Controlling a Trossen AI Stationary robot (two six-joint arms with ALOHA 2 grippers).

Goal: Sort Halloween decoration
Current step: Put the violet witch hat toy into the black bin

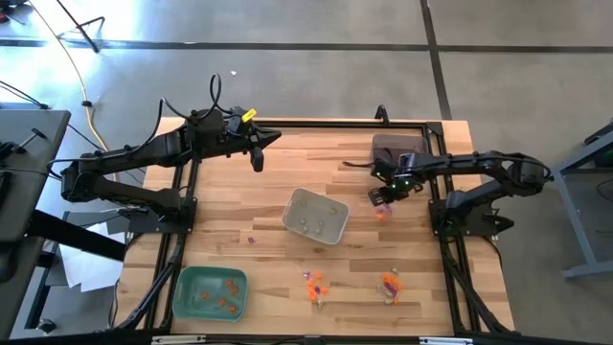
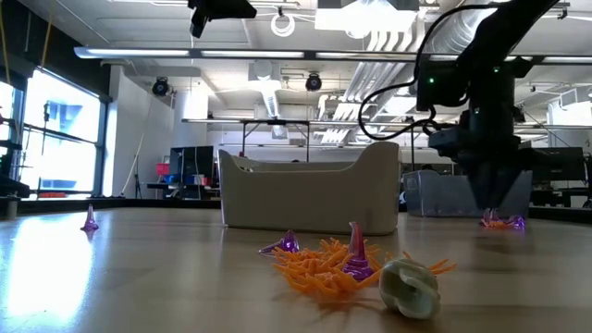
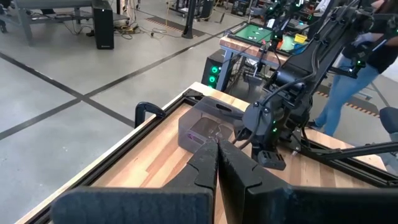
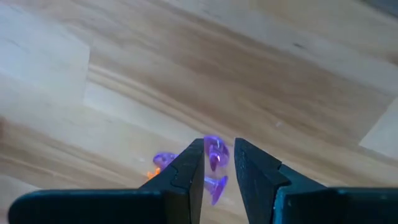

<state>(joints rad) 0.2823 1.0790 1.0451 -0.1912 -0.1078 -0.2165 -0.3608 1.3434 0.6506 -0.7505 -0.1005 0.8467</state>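
From above, the right gripper (image 1: 382, 199) hangs over a small cluster of purple and orange trinkets (image 1: 380, 213) just in front of the dark tray (image 1: 393, 148) at the table's far right, while the left gripper (image 1: 257, 158) waits raised over the far left part of the table with its fingers pressed together and nothing between them. The grey tray (image 1: 334, 230) sits mid-table holding a few pale pieces, the green tray (image 1: 188, 285) at the near left holds orange ones, and two more loose piles (image 1: 315, 286) lie near the front edge. At table level, the right gripper (image 2: 493, 208) reaches down to a purple trinket (image 2: 502, 222) on the wood behind and to the right of the grey tray (image 2: 305, 199); an orange-and-purple heap (image 2: 333, 264) with a pale piece (image 2: 412, 287) lies nearest the camera. The left wrist view shows its own closed fingers (image 3: 211, 163) aimed across at the dark tray (image 3: 193, 127) and the other arm. The right wrist view shows the jaws partly open with a purple trinket (image 4: 215, 154) between the fingertips (image 4: 194, 163); whether the pads already touch it I cannot tell. To do this well, I judge the gripper should close only on that one piece, keep clear of the neighbouring purple and orange bits (image 4: 163, 163), and lift straight up before carrying it to the dark tray.
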